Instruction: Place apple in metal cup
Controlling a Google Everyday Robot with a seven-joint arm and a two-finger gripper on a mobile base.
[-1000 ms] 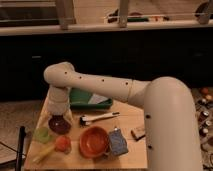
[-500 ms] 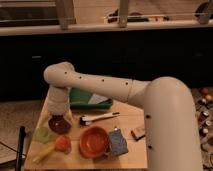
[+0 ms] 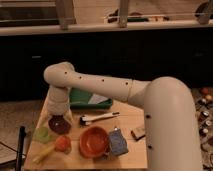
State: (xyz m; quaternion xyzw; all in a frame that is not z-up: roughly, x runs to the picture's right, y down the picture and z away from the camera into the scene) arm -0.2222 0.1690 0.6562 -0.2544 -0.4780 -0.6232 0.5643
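Note:
The apple [image 3: 63, 143], small and orange-red, lies on the wooden table [image 3: 127, 125] near the front left, between the light green cup and the orange bowl. My arm reaches across from the right and bends down at the table's left side. The gripper [image 3: 59, 114] hangs at its end, just above the dark maroon bowl [image 3: 60, 125] and a little behind the apple. Nothing shows in it. The metal cup is not in view; the arm may be hiding it.
A light green cup [image 3: 43, 134] and a yellow banana-like piece [image 3: 44, 152] lie at the front left. The wide orange bowl [image 3: 94, 141], a blue-grey packet [image 3: 118, 142], a white-handled brush [image 3: 97, 118], a green tray [image 3: 90, 101] and a small brown block [image 3: 138, 132] share the table.

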